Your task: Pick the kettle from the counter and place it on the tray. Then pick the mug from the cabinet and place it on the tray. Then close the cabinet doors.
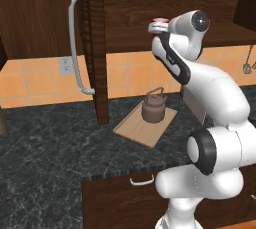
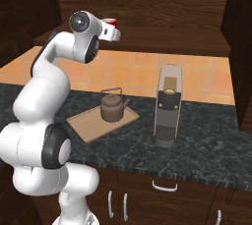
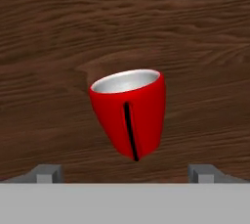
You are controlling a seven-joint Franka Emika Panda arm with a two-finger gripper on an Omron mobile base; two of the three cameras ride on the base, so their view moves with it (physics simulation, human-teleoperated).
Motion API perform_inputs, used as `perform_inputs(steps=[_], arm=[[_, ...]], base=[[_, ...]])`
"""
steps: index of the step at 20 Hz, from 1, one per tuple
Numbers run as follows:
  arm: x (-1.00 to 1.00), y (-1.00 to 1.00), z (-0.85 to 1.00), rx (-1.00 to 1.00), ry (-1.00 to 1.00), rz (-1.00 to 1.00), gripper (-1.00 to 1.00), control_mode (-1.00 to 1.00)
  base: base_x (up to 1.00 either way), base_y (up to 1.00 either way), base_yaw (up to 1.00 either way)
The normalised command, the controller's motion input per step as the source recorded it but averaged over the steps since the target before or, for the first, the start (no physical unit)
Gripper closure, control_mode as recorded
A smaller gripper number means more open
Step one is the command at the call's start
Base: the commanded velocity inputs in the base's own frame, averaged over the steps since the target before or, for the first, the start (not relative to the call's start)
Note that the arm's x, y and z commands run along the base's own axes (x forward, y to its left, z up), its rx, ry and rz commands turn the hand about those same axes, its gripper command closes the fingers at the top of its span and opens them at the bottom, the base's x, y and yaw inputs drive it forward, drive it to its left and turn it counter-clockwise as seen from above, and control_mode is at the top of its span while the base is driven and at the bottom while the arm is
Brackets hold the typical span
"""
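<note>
I see the kettle point(image 1: 153, 106) on the tray point(image 1: 145, 127), my hand point(image 3: 125, 174) spread wide before the shelved mug point(image 3: 130, 111), doors point(image 1: 95, 48) unclosed.

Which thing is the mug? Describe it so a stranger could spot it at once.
Start at the dark wood cabinet above the counter, then look along its shelf. The mug stands there, just ahead of the open jaws. It is small and bright red with a white inside, unlike the brownish kettle on the tray.

kettle point(image 2: 112, 106) on tray point(image 2: 88, 125), mug point(image 2: 110, 22) on cabinet point(image 2: 162, 40) shelf
</note>
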Motion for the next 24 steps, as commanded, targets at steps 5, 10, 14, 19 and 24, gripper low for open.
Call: perform_inputs(steps=[5, 10, 14, 19, 24], arm=[[0.26, -0.07, 0.07, -0.04, 0.00, 0.21, -1.00, -1.00], [0.21, -0.04, 0.04, -0.15, 0.03, 0.14, -1.00, -1.00], [0.21, 0.00, 0.00, -0.19, 0.08, 0.08, -1.00, -1.00], [0.27, 0.00, 0.00, -0.15, 0.11, 0.03, -1.00, -1.00], [0.23, 0.02, 0.00, -0.01, 0.03, 0.00, -1.00, -1.00]], base=[[0.00, 0.00, 0.00], [0.00, 0.00, 0.00], [0.00, 0.00, 0.00], [0.00, 0.00, 0.00], [0.00, 0.00, 0.00]])
